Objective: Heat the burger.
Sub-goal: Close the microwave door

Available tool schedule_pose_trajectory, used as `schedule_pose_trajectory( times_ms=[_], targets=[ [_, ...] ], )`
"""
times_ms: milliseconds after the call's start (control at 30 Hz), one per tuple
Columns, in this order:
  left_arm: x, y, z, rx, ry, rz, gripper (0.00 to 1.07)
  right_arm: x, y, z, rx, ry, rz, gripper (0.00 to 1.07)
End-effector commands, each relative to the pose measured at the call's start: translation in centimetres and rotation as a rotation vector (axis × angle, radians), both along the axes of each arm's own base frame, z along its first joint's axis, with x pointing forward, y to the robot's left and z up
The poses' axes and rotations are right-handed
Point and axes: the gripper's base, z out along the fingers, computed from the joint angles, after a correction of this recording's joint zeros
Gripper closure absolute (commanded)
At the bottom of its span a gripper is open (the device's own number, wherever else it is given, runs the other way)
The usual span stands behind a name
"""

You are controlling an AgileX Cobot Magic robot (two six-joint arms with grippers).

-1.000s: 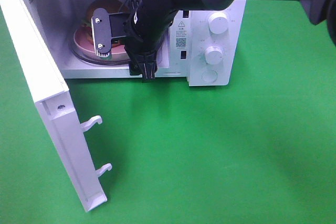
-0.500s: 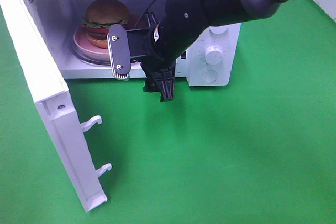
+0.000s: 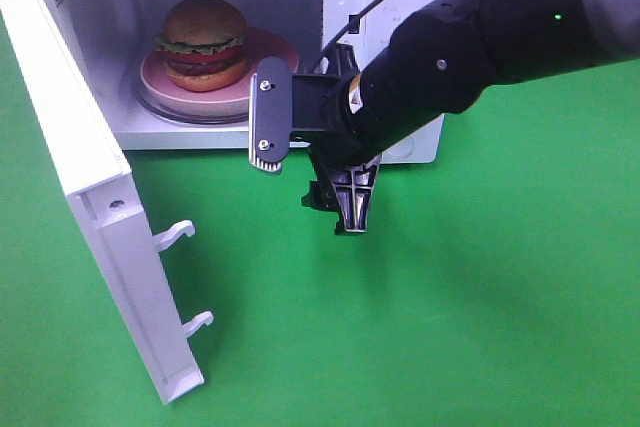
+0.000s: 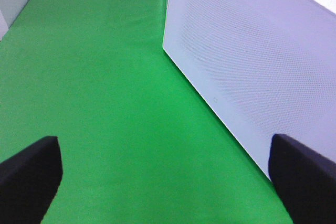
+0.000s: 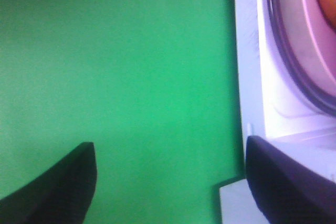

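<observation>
Golden-brown domed bun, green lettuce and dark patty: the round burger (image 3: pixel 204 42) sits on a round pink plate (image 3: pixel 275 55) inside the white microwave oven (image 3: pixel 180 134), at the far left of the green surface (image 3: pixel 480 307). The oven's white door (image 3: pixel 75 172) stands wide open on the left. Just in front of the oven's opening, the right arm's fingers (image 3: pixel 268 127) are spread wide and grip nothing. The left arm's fingers (image 4: pixel 29 179) are likewise spread and empty, above the surface beside a white dotted panel (image 4: pixel 252 61).
</observation>
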Motion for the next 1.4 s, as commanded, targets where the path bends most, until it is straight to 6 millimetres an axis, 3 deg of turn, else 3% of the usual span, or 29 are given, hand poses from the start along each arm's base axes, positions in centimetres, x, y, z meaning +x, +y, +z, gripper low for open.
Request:
schedule_pose_trajectory(
  times_ms=[33,300,667,900,1400],
  targets=[
    [-0.2,0.0,0.1,0.002,-0.024,0.002,0.07,-1.2,-0.8,0.6,0.075,0.023,-0.095,0.31],
    [-0.2,0.0,0.1,0.002,-0.024,0.002,0.07,-4.2,-3.3,1.4,0.240,0.148,-0.393,0.31],
    [-0.2,0.0,0.1,0.002,-0.024,0.002,0.07,-7.6,-6.1,3.4,0.393,0.219,-0.605,0.31],
    [-0.2,0.0,0.1,0.002,-0.024,0.002,0.07,-9.5,-8.0,5.2,0.353,0.269,-0.711,0.31],
    [-0.2,0.0,0.1,0.002,-0.024,0.002,0.07,-12.4,-10.8,6.9,0.192,0.335,-0.792,0.31]
  ],
)
